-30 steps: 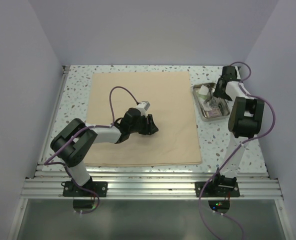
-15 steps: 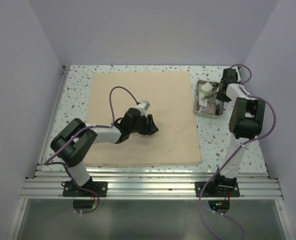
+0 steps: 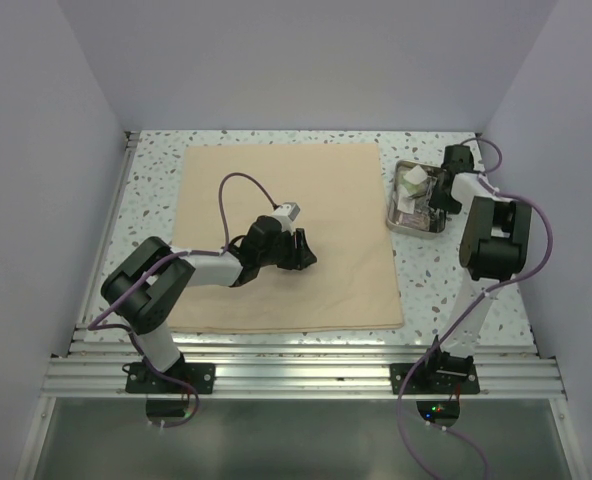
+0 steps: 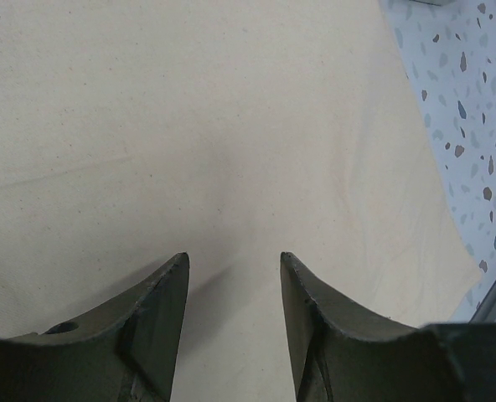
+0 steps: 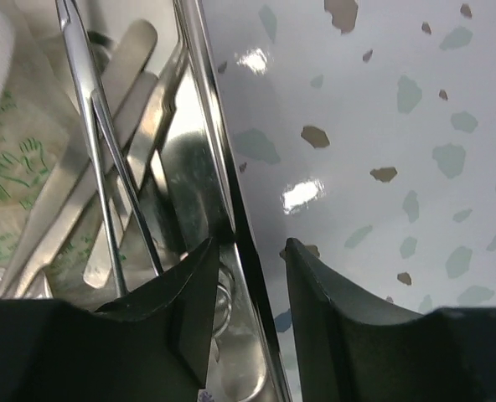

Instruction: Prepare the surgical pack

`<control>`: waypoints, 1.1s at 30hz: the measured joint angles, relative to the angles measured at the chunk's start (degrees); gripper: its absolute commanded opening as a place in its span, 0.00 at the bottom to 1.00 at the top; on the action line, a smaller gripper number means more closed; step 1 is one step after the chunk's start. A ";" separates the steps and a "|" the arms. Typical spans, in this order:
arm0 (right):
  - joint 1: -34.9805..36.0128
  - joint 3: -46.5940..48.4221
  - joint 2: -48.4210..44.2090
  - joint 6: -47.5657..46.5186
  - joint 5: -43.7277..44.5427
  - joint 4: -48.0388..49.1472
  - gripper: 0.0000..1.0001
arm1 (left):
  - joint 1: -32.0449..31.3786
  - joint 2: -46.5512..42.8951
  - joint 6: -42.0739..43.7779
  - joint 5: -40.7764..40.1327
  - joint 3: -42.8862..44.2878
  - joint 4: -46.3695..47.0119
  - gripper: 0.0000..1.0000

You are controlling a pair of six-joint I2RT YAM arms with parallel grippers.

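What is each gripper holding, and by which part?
Left gripper: nothing, open over the cloth. Right gripper straddles the tray at its rim; whether it is clamped cannot be told.

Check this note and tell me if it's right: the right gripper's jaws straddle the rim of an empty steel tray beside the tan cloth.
Wrong on one point: the steel tray is not empty. The right wrist view shows steel instruments and a green-printed packet in it. The right gripper does straddle its rim, beside the tan cloth.
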 measured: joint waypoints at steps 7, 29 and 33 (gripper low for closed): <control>-0.02 7.13 4.33 -0.02 -0.02 -0.24 0.36 | 0.00 0.00 0.07 -0.04 0.00 -0.02 0.52; -1.77 8.81 5.90 0.00 -4.96 -0.94 0.26 | 0.00 0.00 0.15 -0.07 0.00 -0.11 0.52; -2.01 8.50 5.90 -0.48 -7.21 -1.36 0.00 | 0.00 0.00 0.17 -0.07 0.00 -0.13 0.52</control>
